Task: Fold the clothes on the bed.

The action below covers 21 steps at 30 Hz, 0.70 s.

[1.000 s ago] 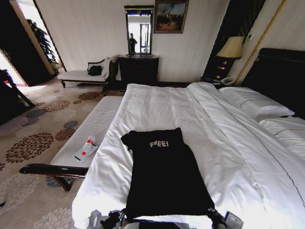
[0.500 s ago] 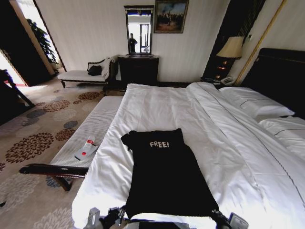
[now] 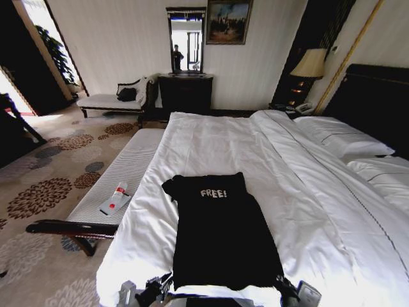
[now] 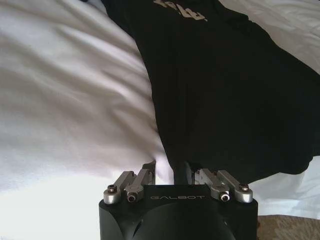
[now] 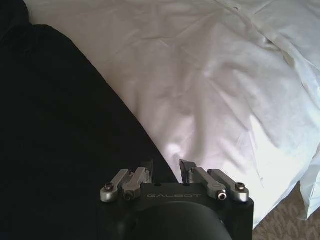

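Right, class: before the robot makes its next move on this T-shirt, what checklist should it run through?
1. T-shirt flat on the bed, lettering up: ok.
2. Left gripper at the hem's left corner: ok.
3. Right gripper at the hem's right corner: ok.
4. Fingers shut on fabric: not ok, both pairs stand apart.
5. Tube on the bench, apart from the T-shirt: ok.

White "FREE!" lettering on the black T-shirt [image 3: 223, 233]; "GALBOT" printed on each wrist-mounted gripper body [image 4: 177, 198].
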Tool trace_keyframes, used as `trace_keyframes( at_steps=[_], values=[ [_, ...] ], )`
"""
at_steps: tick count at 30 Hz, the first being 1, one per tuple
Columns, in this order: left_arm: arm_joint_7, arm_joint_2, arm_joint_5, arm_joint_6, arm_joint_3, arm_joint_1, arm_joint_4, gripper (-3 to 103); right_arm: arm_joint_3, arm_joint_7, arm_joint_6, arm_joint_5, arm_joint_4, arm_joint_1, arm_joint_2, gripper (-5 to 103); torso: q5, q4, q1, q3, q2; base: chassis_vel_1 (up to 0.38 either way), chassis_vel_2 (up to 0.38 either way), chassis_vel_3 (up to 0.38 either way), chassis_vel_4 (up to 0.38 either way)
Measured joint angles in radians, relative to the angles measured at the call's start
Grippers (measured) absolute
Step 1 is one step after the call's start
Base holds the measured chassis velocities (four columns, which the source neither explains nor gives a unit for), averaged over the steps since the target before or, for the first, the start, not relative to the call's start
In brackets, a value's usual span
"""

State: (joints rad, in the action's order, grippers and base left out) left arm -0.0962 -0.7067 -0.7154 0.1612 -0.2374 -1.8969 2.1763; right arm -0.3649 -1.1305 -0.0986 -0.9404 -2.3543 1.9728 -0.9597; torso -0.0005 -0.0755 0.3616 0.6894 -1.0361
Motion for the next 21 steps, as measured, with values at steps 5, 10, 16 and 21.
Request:
trace_keyframes(
  at_steps=[5, 10, 16, 21],
  values=[
    [-0.025, -0.031, -0.061, -0.006, -0.113, 0.014, 0.100, 56, -0.082, 0.002, -0.001, 0.034, -0.069, -0.036, 0.042, 50, 0.0000, -0.0003, 0.000, 0.000, 0.000, 0.000, 0.000, 0.000, 0.000],
    [-0.113, -0.122, -0.187, 0.040, -0.179, 0.232, 0.164, 72, -0.151, 0.102, 0.024, 0.076, -0.024, -0.224, 0.089, 71, -0.0003, -0.0009, 0.000, 0.000, 0.000, 0.000, 0.000, 0.000, 0.000],
    [-0.202, -0.256, -0.217, 0.127, -0.237, 0.367, 0.200, 97, 0.013, 0.276, 0.096, -0.056, 0.169, -0.607, 0.118, 93, 0.0003, 0.0004, 0.001, 0.000, 0.000, 0.000, 0.000, 0.000, 0.000],
    [-0.223, -0.287, -0.230, 0.148, -0.309, 0.375, 0.234, 100, 0.110, 0.293, 0.066, -0.324, 0.223, -0.858, 0.082, 100, -0.0002, 0.0009, 0.000, 0.000, 0.000, 0.000, 0.000, 0.000, 0.000]
  ],
)
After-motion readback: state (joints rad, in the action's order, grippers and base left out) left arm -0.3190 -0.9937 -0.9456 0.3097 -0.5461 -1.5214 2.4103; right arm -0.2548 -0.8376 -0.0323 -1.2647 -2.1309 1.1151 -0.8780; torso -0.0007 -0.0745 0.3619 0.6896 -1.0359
